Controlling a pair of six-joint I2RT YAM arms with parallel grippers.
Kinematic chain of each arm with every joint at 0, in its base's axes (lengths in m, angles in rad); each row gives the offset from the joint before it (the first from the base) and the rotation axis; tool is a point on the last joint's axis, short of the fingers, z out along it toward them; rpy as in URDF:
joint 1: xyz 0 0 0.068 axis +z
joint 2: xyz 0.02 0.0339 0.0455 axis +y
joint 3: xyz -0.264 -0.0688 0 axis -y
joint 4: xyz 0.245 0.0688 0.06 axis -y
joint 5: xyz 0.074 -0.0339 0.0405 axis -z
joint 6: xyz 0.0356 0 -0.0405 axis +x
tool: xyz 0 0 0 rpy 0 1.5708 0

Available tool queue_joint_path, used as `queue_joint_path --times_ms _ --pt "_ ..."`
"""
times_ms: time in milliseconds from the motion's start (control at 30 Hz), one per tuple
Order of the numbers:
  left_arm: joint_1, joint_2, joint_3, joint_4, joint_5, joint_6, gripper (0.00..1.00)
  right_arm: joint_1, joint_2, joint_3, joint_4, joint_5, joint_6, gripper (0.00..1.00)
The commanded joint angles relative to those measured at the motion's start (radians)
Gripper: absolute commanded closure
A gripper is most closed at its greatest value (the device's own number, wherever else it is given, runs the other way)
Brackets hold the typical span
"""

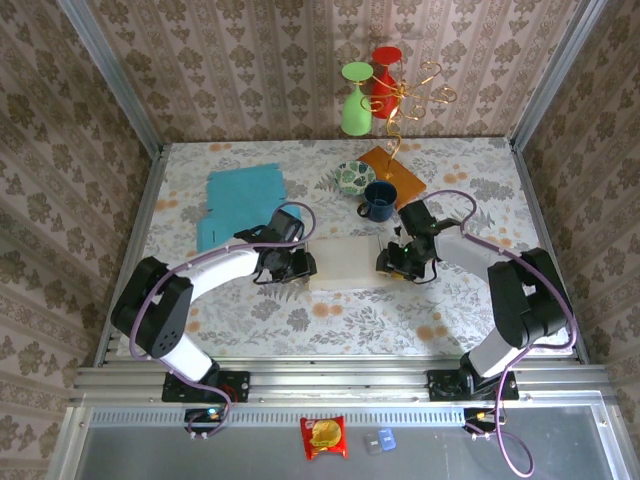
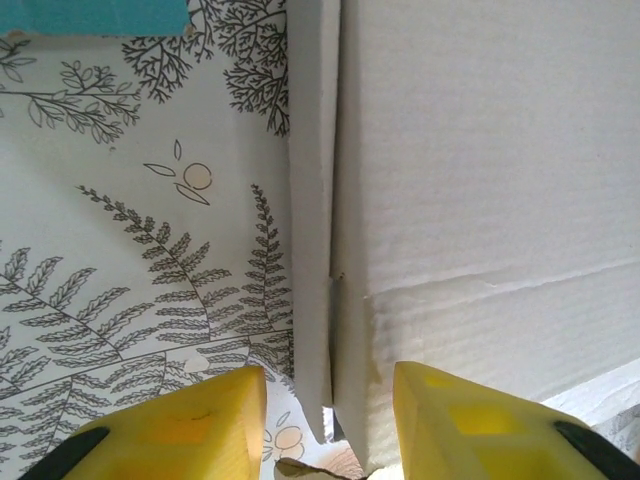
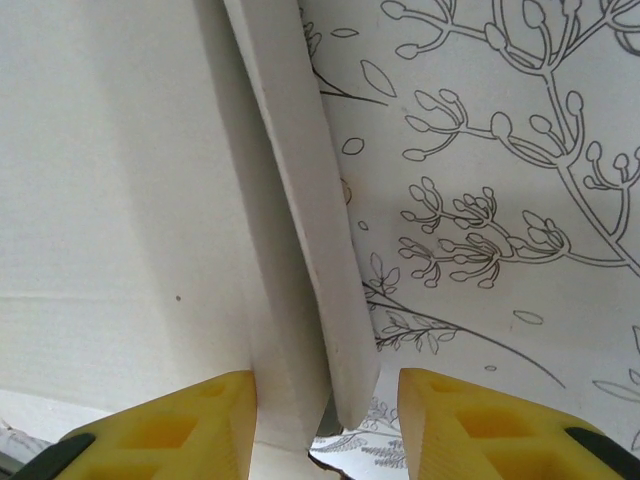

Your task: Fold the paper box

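Note:
The white paper box (image 1: 345, 262) lies at the middle of the table between my two grippers. My left gripper (image 1: 300, 266) sits at its left end. In the left wrist view the box's top (image 2: 480, 150) and a loose side flap (image 2: 312, 200) run down between the yellow fingers of the left gripper (image 2: 330, 400), with gaps on both sides: open. My right gripper (image 1: 390, 262) is at the box's right end. In the right wrist view the box (image 3: 110, 150) and its outer flap (image 3: 300, 200) stand between the jaws of the right gripper (image 3: 328, 400). The left finger touches the wall, and a gap shows beside the right finger: open.
Flat teal boxes (image 1: 243, 195) lie at the back left, close behind the left arm. A dark mug (image 1: 380, 200), a patterned bowl (image 1: 353, 177) and an orange mat (image 1: 393, 170) sit just behind the box. A wire stand holds a green glass (image 1: 356, 100) and a red glass (image 1: 384, 70).

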Motion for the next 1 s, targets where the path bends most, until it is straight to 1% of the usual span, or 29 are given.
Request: queue_joint_path --times_ms 0,167,233,300,567,667,733,833,967 --pt "-0.009 0.026 -0.025 -0.002 -0.02 0.029 0.62 0.008 0.025 -0.022 0.009 0.037 -0.019 0.57" --pt "-0.01 0.038 -0.053 0.073 -0.013 0.025 0.67 0.011 0.033 -0.032 0.022 0.041 -0.02 0.57" --pt "-0.009 0.043 -0.064 0.103 -0.004 0.023 0.7 0.012 0.039 -0.036 0.025 0.043 -0.022 0.57" --pt "-0.01 0.042 -0.077 0.124 -0.002 0.018 0.71 0.015 0.04 -0.042 0.029 0.043 -0.025 0.57" --pt "-0.01 0.031 -0.115 0.154 -0.002 0.027 0.76 0.013 0.014 -0.05 0.029 0.045 -0.033 0.57" --pt "-0.009 0.022 -0.127 0.167 -0.005 0.036 0.78 0.014 -0.027 -0.054 0.031 0.047 -0.028 0.57" --pt "-0.01 0.012 -0.136 0.182 -0.008 0.044 0.79 0.012 -0.066 -0.065 0.041 0.049 -0.023 0.53" --pt "-0.006 0.001 -0.151 0.213 -0.001 0.055 0.85 -0.002 -0.132 -0.093 0.077 0.042 -0.007 0.43" --pt "0.002 -0.001 -0.169 0.248 0.016 0.065 0.91 -0.046 -0.184 -0.136 0.156 -0.018 0.02 0.3"
